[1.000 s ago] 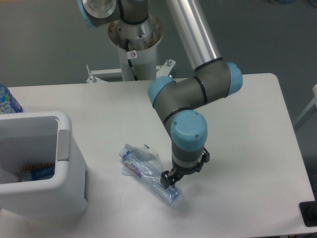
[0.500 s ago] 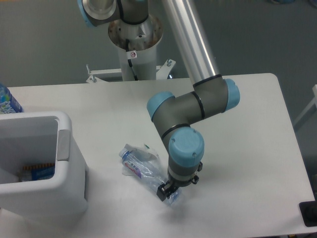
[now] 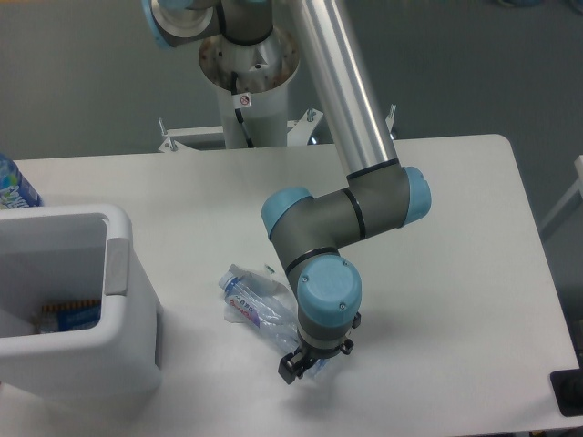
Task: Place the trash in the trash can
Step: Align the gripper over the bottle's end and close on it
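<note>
The crushed clear bottle (image 3: 255,306) with a blue-and-red label lies flat on the white table, its cap end pointing up-left. A crumpled clear wrapper (image 3: 276,284) rests against its upper side. My gripper (image 3: 298,364) is down at the bottle's lower right end, mostly hidden under the blue wrist cap. One dark finger (image 3: 289,370) shows beside the bottle's end, and the gap between the fingers is hidden. The white trash can (image 3: 118,264) stands at the left edge, well apart from the bottle.
Something blue and orange (image 3: 68,317) lies inside the trash can. An uncrushed bottle with a bright blue label (image 3: 13,187) stands behind it at the far left. The arm's base column (image 3: 246,73) rises at the back. A black object (image 3: 567,391) sits at the table's front right corner.
The wrist has swung left and toward the front, and the gripper has come down over the bottle's lower end. The bottle and wrapper have barely shifted.
</note>
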{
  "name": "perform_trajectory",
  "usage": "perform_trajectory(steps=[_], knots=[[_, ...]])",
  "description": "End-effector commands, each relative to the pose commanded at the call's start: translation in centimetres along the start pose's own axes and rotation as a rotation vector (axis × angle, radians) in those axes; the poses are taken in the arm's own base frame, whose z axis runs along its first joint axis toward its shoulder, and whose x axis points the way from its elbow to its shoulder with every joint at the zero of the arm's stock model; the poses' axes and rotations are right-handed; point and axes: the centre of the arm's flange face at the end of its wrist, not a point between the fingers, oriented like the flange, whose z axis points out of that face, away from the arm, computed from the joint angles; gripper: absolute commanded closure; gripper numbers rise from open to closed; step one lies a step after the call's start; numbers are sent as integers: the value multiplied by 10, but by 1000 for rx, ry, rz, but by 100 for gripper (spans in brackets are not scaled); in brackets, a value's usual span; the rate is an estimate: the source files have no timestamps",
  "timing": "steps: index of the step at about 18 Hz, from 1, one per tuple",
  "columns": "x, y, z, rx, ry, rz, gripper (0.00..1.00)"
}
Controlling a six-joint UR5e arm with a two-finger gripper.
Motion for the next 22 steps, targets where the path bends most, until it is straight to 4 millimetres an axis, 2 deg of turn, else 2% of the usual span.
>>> perform_trajectory(steps=[4, 11, 17, 19, 22], knots=[[6, 4, 13, 5, -69, 28, 0], [11, 8, 26, -4, -69, 27, 0], [10, 9, 25, -5, -70, 27, 32], [9, 12, 25, -10, -71, 27, 37], [9, 14, 25, -8, -75, 32, 39]])
